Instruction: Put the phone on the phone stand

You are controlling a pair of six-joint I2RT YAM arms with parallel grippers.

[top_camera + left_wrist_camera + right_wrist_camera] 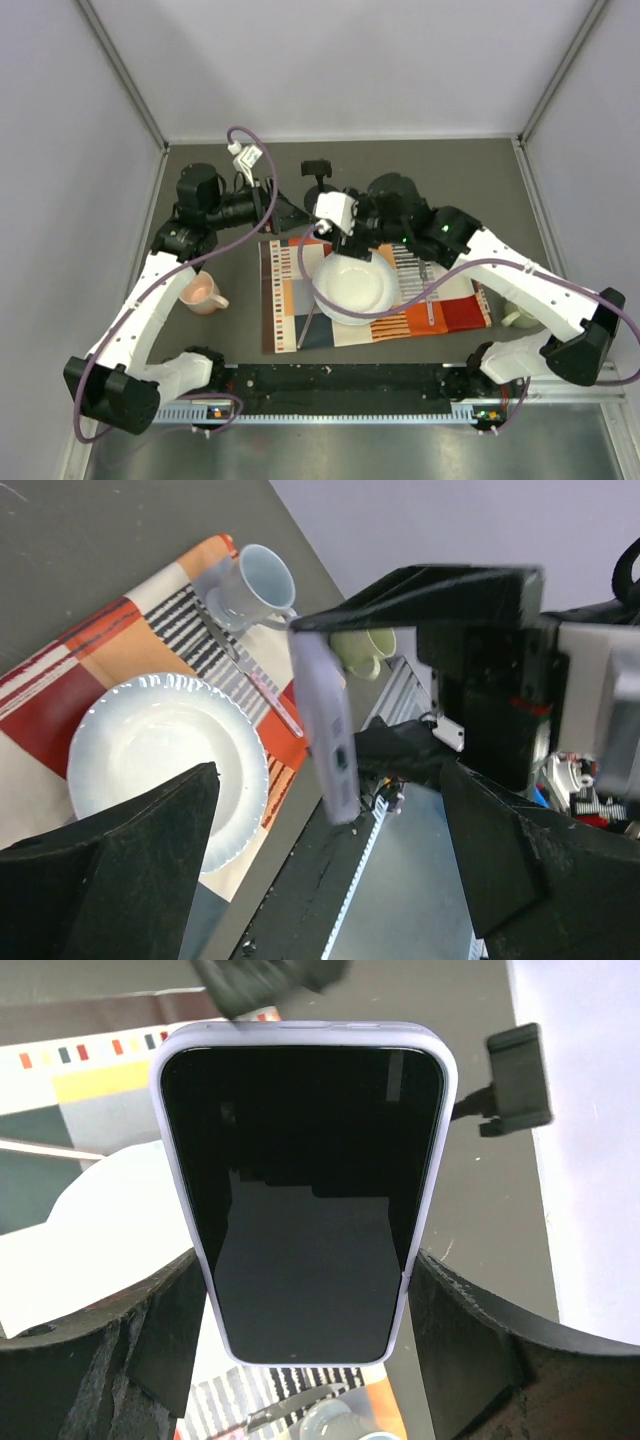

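The phone (303, 1190) has a black screen and a lavender edge. My right gripper (305, 1295) is shut on its long edges and holds it in the air above the placemat, screen towards the wrist camera. In the left wrist view the phone (327, 730) shows edge-on, just beyond my left gripper (328, 780), which is wide open and empty. The black phone stand (515, 1080) stands on the dark table beyond the phone, and at the back centre in the top view (318, 172). From above, the left gripper (295, 215) and right gripper (338, 235) meet near the plate's far rim.
A white plate (352, 285) lies on a patterned placemat (290, 310). A blue-grey mug (262, 580) and a knife (260, 680) are on the mat's striped end. A pink mug (203, 293) stands left, a pale green mug (520, 318) right. Grey walls enclose the table.
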